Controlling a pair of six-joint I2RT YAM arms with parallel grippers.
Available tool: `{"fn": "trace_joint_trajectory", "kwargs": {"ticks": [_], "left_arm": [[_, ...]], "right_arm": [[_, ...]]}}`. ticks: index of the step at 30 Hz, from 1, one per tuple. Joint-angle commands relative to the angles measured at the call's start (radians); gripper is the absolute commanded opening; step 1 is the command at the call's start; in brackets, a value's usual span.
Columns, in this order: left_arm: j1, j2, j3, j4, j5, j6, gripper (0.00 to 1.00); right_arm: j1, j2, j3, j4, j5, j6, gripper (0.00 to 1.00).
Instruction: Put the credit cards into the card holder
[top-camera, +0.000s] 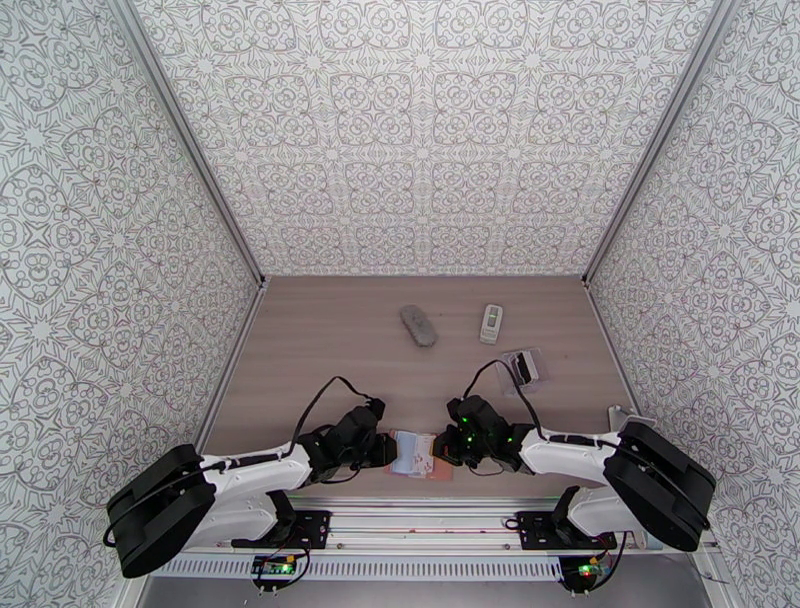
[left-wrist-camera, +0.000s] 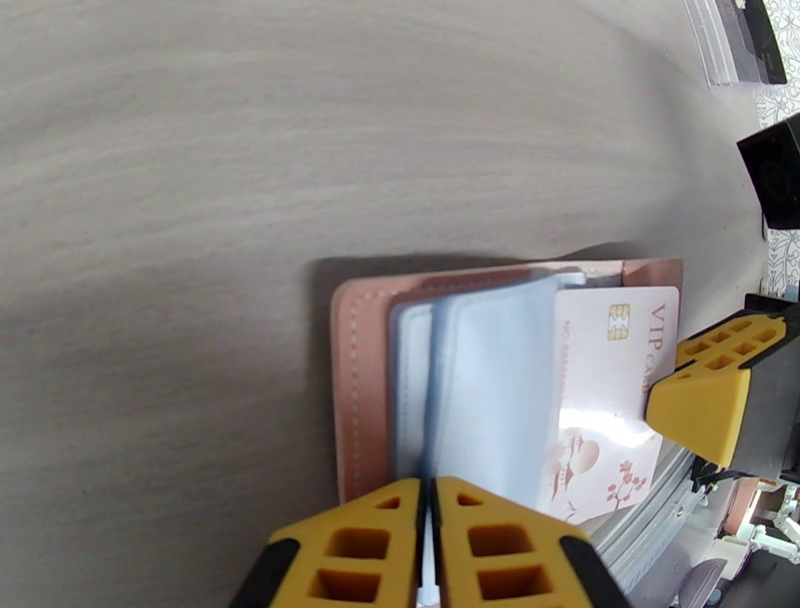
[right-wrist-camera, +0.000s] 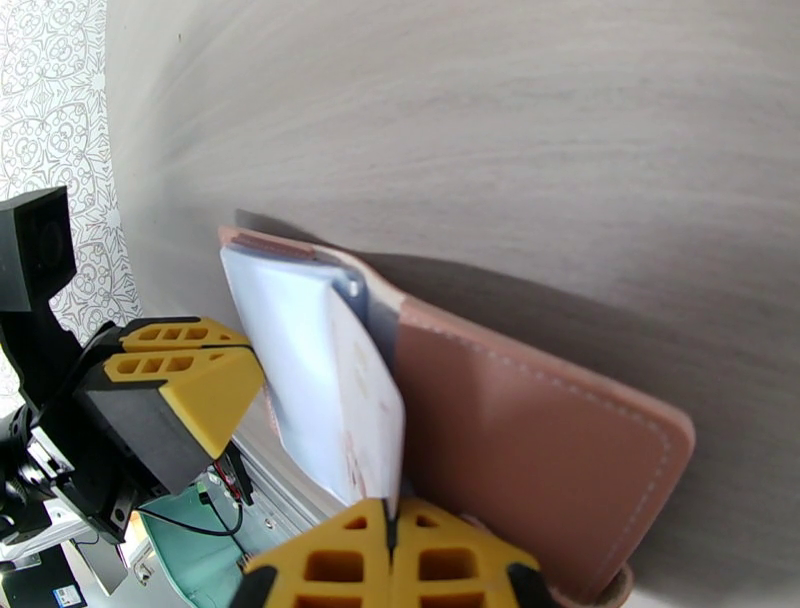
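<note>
A pink card holder (top-camera: 425, 462) lies open on the table's near edge between both grippers. My left gripper (left-wrist-camera: 430, 510) is shut on its clear plastic sleeves (left-wrist-camera: 480, 390), pinching their near edge. A white credit card (left-wrist-camera: 610, 380) with a chip and a blossom print sits partly in the sleeves, its right end sticking out. My right gripper (right-wrist-camera: 390, 545) is shut on that card's edge (right-wrist-camera: 365, 420), above the pink cover (right-wrist-camera: 520, 430). From above, the left gripper (top-camera: 385, 450) and right gripper (top-camera: 447, 447) face each other across the holder. The red and blue-grey cards are out of view.
Further back on the wooden table lie a grey oblong object (top-camera: 418, 325), a small white rectangular object (top-camera: 491, 323) and a clear flat piece with a dark part (top-camera: 522, 367). Patterned walls close in the table on three sides.
</note>
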Motion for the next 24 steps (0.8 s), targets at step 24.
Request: {"fn": "trace_joint_trajectory", "kwargs": {"ticks": [24], "left_arm": [[-0.045, 0.009, 0.007, -0.133, -0.063, -0.03, 0.14]], "right_arm": [[0.009, 0.055, 0.039, -0.089, 0.023, -0.035, 0.11]]}}
